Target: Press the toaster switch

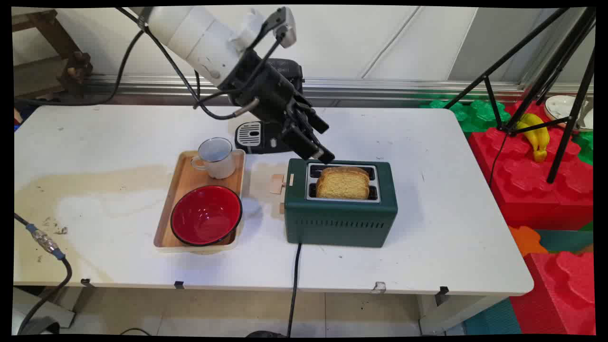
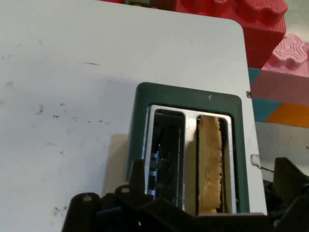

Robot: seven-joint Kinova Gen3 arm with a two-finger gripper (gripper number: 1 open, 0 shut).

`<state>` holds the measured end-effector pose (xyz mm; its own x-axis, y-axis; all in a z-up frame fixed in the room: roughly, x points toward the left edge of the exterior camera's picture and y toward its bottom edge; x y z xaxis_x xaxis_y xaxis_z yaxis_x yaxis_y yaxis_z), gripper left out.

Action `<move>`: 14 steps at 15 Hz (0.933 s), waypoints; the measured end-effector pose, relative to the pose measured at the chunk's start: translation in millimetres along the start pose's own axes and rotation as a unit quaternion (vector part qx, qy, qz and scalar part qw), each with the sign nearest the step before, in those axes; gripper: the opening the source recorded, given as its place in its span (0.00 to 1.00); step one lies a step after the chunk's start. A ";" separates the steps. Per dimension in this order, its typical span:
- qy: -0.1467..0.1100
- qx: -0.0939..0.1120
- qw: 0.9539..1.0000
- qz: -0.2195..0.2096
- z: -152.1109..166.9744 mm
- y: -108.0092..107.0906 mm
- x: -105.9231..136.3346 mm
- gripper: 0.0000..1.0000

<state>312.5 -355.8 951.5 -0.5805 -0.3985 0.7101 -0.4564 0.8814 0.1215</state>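
No lettering, brand, number or sign can be read in either view. The dark green metal toaster (image 1: 340,204), the white enamel mug (image 1: 216,157), the red bowl with a black rim (image 1: 206,215) and the black machine at the table's far edge (image 1: 266,135) show no legible markings.

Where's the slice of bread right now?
In the main view the slice of bread stands upright in the near slot of the green toaster, right of the wooden tray, just below the gripper; the far slot is empty.
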 end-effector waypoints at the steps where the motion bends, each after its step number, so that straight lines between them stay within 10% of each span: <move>1: 0.003 0.002 1.000 0.000 -3.8 -0.3 0.1 1.00; 14: -0.010 0.011 1.000 0.015 -60.4 12.0 -30.8 1.00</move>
<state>365.6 -317.7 972.9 -0.6069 -0.3771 0.6996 -0.4527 0.8875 0.0857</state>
